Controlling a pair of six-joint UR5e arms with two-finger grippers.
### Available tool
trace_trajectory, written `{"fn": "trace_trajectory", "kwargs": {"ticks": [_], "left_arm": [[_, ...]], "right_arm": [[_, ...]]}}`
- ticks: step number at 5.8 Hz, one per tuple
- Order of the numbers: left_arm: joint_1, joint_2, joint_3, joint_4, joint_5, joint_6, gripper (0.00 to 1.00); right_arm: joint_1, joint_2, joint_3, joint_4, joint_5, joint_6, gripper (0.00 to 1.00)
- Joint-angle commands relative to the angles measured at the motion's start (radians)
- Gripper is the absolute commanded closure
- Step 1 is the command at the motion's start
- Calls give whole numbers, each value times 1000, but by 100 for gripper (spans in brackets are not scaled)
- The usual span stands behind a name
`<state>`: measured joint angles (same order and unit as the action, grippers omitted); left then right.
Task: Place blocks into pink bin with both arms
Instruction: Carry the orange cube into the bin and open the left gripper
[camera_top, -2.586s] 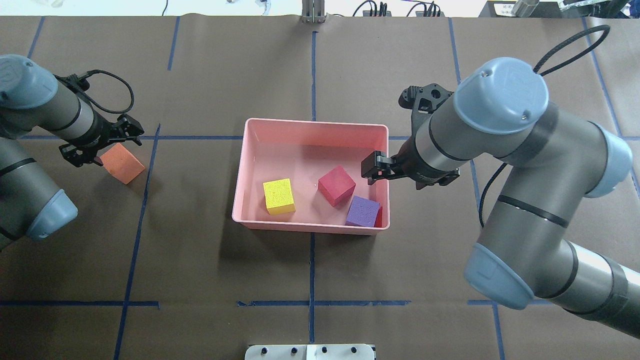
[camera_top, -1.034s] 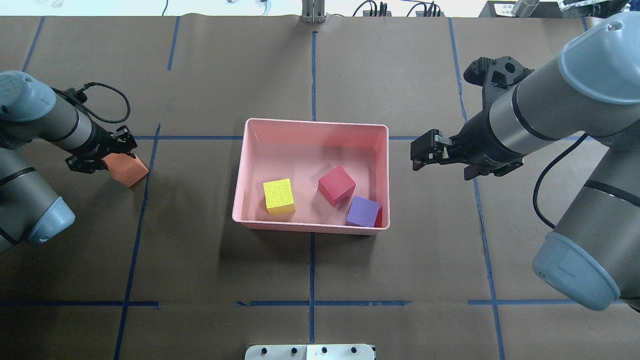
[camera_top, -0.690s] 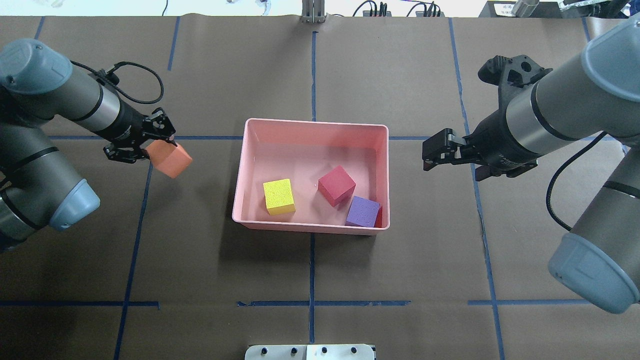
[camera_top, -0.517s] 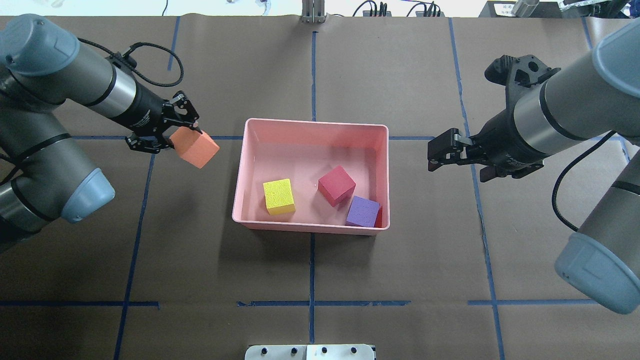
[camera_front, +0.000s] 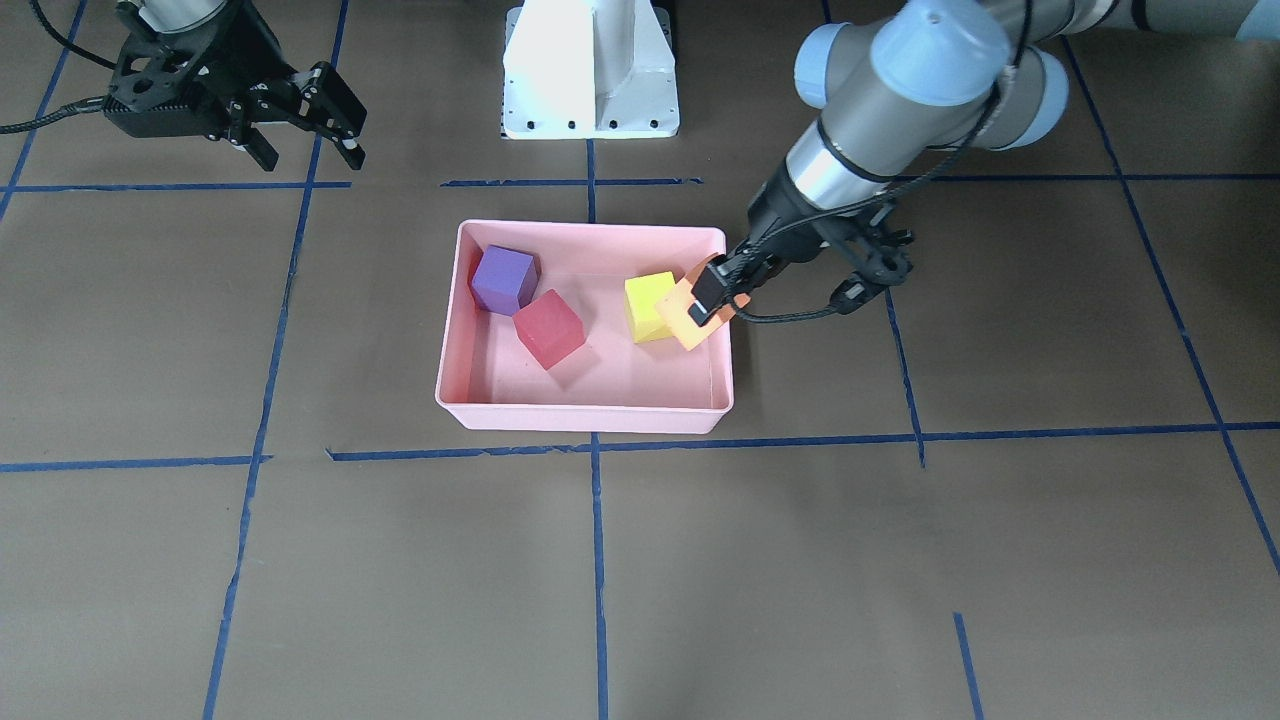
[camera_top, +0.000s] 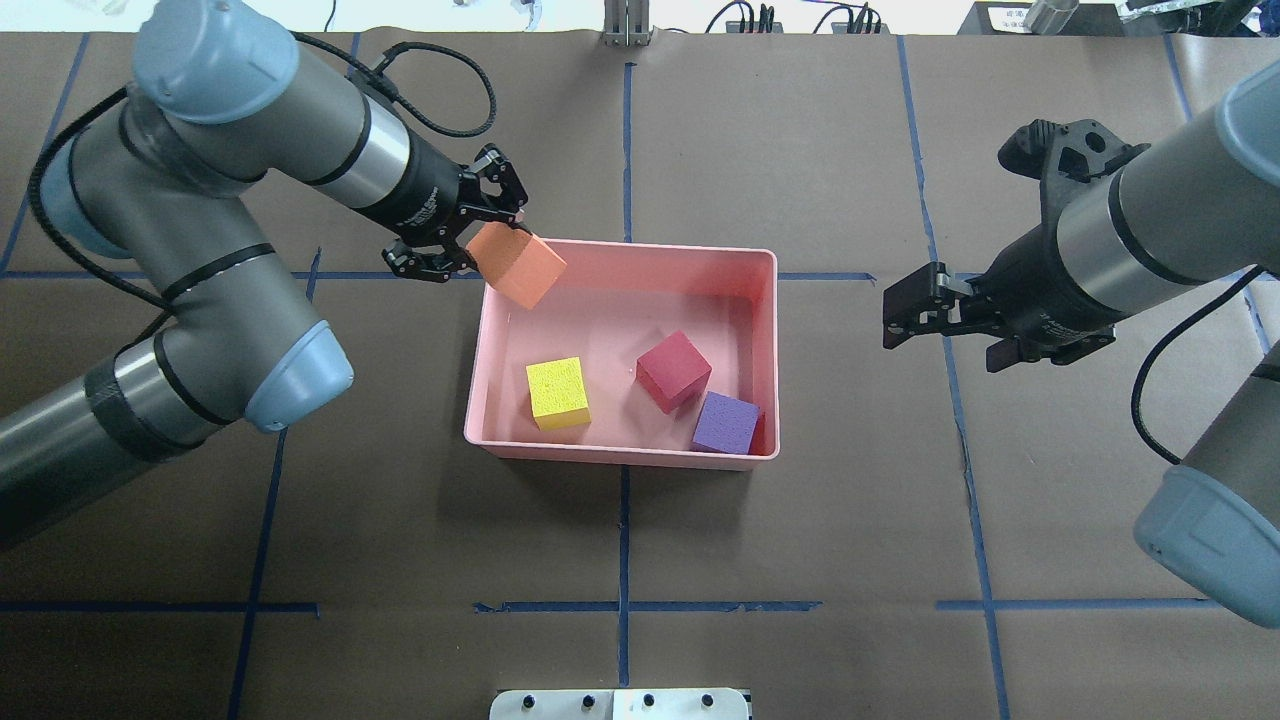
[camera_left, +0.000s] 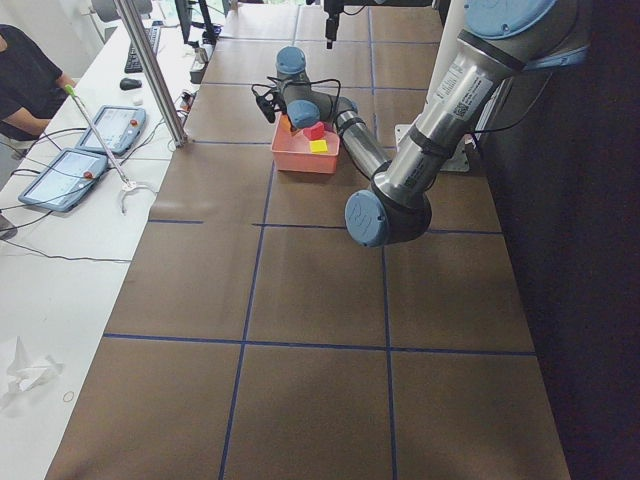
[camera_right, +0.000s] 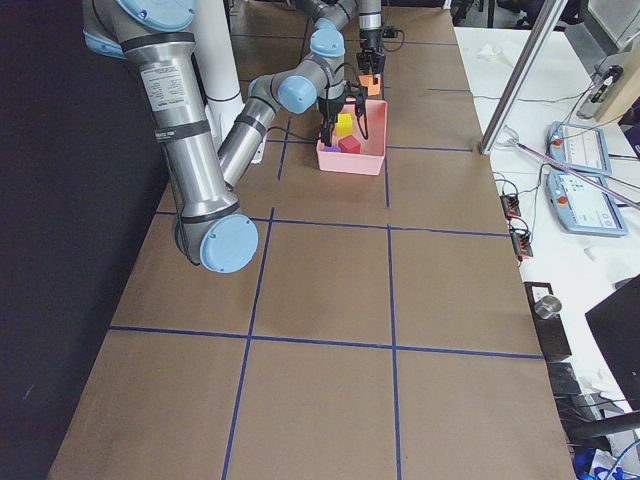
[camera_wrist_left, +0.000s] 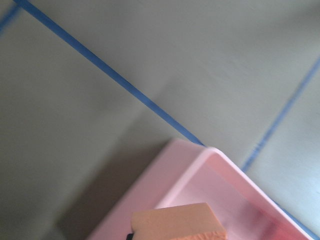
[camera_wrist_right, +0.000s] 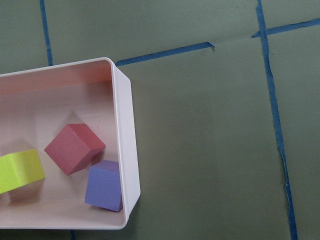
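Note:
The pink bin (camera_top: 625, 246) sits mid-table and holds the yellow block (camera_top: 558, 392), the red block (camera_top: 673, 371) and the purple block (camera_top: 726, 423). My left gripper (camera_top: 488, 245) is shut on the orange block (camera_top: 518, 266) and holds it tilted above the bin's far-left corner. In the front view this block (camera_front: 678, 320) hangs next to the yellow block (camera_front: 648, 305), inside the bin's rim (camera_front: 590, 415). The left wrist view shows the orange block (camera_wrist_left: 180, 225) over the bin's corner (camera_wrist_left: 200, 160). My right gripper (camera_top: 893, 315) is open and empty, to the right of the bin.
The white pedestal base (camera_front: 590, 70) stands behind the bin on the robot's side. A white plate (camera_top: 620, 705) lies at the table's near edge. Blue tape lines cross the brown table cover. An operator (camera_left: 20, 80) sits at a side desk with tablets.
My left gripper closed on the orange block, lifted it off the table and carried it right to over the bin's corner. My right gripper drew back out of the bin to the right.

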<state>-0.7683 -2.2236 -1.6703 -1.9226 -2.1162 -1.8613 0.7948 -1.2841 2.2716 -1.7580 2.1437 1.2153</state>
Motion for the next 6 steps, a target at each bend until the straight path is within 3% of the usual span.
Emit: {"fn": "trace_trajectory", "kwargs": {"ticks": [1,2,3,4,5,6], "left_arm": [[84,-62,107,-4,120,5,92],[143,-65,142,-6,209,8,92],[147,-62,152,-4,222,49,92],[149,-62,164,-7,240,54,84],[149,-62,165,-7,242,91,67],[149,-62,162,-7,242,94,23]], "right_arm": [[0,-14,6,0,1,0,0],[0,-18,5,0,1,0,0],[-2,-18,6,0,1,0,0],[-2,-18,5,0,1,0,0],[-2,-18,2,-2,1,0,0],[-5,-18,-1,-2,-1,1,0]]}}
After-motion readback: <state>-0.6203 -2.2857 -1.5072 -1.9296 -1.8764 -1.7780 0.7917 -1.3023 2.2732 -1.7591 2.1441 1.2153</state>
